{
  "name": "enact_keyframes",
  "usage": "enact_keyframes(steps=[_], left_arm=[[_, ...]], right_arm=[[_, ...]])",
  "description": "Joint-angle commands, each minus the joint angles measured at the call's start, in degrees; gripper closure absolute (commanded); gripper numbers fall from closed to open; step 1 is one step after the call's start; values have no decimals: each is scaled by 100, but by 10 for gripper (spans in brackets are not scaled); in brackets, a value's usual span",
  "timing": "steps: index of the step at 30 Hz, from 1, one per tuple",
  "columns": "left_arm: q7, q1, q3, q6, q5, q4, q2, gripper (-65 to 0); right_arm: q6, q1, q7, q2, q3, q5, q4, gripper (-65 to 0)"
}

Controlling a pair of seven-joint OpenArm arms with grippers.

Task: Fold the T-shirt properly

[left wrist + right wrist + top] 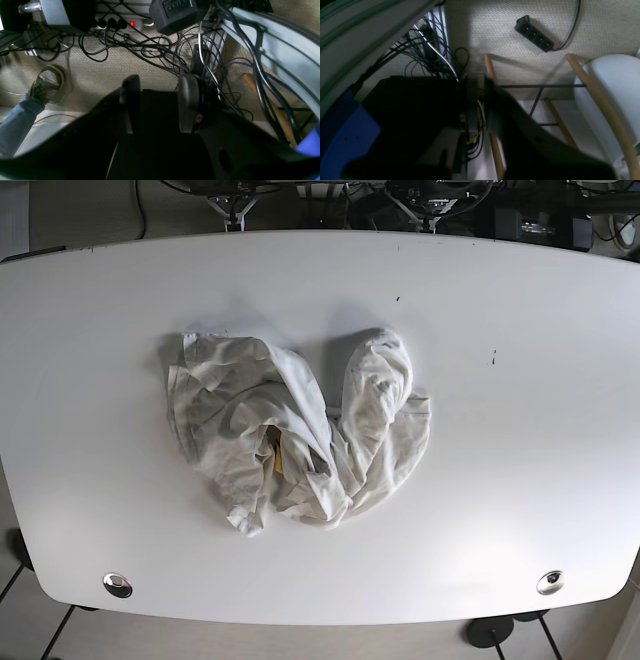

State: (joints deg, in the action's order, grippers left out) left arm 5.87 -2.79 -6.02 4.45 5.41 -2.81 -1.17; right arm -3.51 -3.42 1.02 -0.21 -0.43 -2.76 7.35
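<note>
Left wrist view first: the left gripper is hanging over the floor, not the table, its dark rubbery fingers standing apart with nothing between them, so it is released. Below it, a tangle of black cables is sprawling across woven beige carpet, with a lit power strip at the top and someone's shoe at the left.

Right wrist view: the right gripper is showing only as dark, blurred shapes; its fingers seem nearly together, but I cannot tell its state for sure. A black socket strip is lying on the carpet, and a white chair with pale wooden legs is sitting to the right.

Base view: the white T-shirt is lying crumpled in a lumpy heart-shaped heap at the middle of the smooth white table, slightly toward the left edge, a yellow patch peeking from its folds. Neither arm is reaching over it. It looks light, soft and limp cotton, likely to drape and bunch; pinching hem corners or shoulder seams should spread it flat.
</note>
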Motion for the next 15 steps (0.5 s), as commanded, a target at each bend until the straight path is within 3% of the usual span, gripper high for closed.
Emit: enact_keyframes(steps=[1, 2, 10, 15], left_arm=[[240, -302, 25, 42, 41, -258, -64, -219], [244, -227, 26, -27, 79, -242, -63, -221], [253, -227, 26, -27, 79, -260, -142, -221], [261, -236, 18, -27, 79, -260, -142, -219]], right_arm=[[-28, -246, 409, 8, 5, -30, 8, -47], [39, -199, 483, 52, -6, -18, 43, -38], [39, -199, 483, 52, -6, -18, 60, -36], [-5, -682, 457, 52, -6, -27, 983, -36]])
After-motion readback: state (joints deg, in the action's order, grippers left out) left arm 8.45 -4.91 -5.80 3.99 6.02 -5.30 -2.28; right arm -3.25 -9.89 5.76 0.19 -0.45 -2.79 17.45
